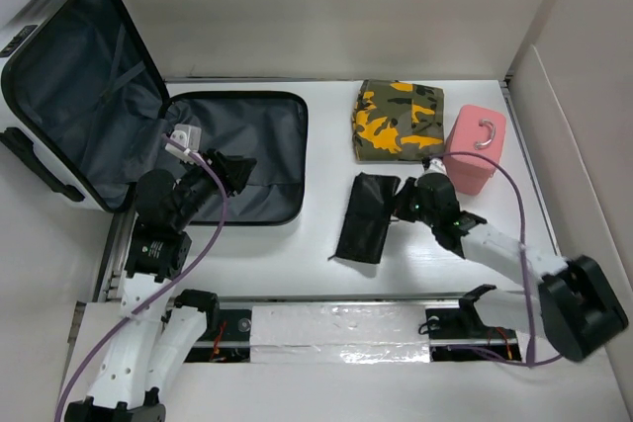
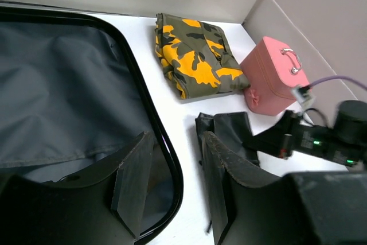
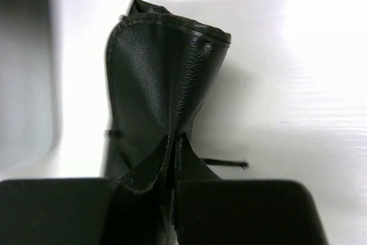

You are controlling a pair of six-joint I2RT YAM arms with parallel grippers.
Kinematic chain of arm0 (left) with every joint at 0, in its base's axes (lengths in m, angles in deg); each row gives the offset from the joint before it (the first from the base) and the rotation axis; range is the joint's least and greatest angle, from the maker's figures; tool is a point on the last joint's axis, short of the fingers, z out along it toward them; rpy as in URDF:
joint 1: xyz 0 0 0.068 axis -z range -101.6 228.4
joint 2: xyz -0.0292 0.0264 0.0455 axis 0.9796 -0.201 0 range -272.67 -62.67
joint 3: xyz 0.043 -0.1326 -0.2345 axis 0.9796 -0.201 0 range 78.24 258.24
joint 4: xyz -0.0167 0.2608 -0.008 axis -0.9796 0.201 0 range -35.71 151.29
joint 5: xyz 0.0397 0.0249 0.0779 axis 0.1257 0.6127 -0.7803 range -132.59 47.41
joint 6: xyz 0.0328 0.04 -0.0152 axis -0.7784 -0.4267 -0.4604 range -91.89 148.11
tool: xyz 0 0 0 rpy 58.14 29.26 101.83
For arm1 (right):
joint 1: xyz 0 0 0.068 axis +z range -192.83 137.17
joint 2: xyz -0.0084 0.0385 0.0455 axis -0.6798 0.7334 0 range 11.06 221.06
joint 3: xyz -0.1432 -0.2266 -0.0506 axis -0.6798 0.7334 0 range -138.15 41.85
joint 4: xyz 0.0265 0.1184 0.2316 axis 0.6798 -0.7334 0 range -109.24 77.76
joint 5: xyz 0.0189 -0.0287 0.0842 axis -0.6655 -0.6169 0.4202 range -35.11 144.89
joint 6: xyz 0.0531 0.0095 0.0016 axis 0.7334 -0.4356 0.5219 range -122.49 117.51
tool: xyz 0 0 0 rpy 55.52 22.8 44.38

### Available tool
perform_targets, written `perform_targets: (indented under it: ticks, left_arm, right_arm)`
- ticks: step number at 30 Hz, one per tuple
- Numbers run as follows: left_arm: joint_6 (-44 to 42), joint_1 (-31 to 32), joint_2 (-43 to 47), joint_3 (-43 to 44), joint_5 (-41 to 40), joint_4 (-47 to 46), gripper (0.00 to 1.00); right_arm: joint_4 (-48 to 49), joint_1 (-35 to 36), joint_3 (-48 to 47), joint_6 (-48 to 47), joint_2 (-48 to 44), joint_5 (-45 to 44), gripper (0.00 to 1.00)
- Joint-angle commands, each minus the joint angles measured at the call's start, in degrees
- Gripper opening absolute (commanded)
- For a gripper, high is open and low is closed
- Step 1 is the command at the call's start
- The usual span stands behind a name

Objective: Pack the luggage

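1. Gripping the black pouch [image 1: 368, 216] is my right gripper [image 1: 404, 203], clamped shut on a pinched fold at the pouch's edge. The right wrist view shows the grained skin bunched between the closed tips. I judge the edge was chosen because the pouch lay flat on the table [image 1: 297, 244] and gave no other purchase.
2. My left gripper [image 2: 172, 182] hangs over the flat half of the luggage [image 1: 247, 135], jaws partly apart with nothing between them. I read this as a standby position, near enough to steady the rim.
3. The luggage sits at the table's left, opened out. One half stands propped against the left wall and the other lies flat with its dark lining up, so the cavity is exposed for loading. I see nothing packed in it.
4. A folded camouflage garment [image 1: 399, 119] and a pink case [image 1: 476, 148] wait at the far right, just beside each other.
5. The next move calls for carrying the lifted pouch left. The thin fold could slip.
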Motion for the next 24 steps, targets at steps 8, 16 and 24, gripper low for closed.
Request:
perform_targets:
  ticks: [8,16,24]
  left_arm:
    - [0.41,-0.86,2.89,1.16,-3.04,-1.80,0.37]
    - [1.11,-1.92,6.06,2.65,-9.19,-1.45,0.38]
    - [1.02,-1.92,7.82,2.48,-10.96,-2.51,0.38]
  right_arm:
    - [-0.46,9.45,-26.24,-9.62,-8.47,-2.40,0.00]
    - [9.91,16.58,-46.89,-6.21,13.76,4.98,0.00]
    - [7.46,23.79,-76.17,3.21,45.68,12.92,0.50]
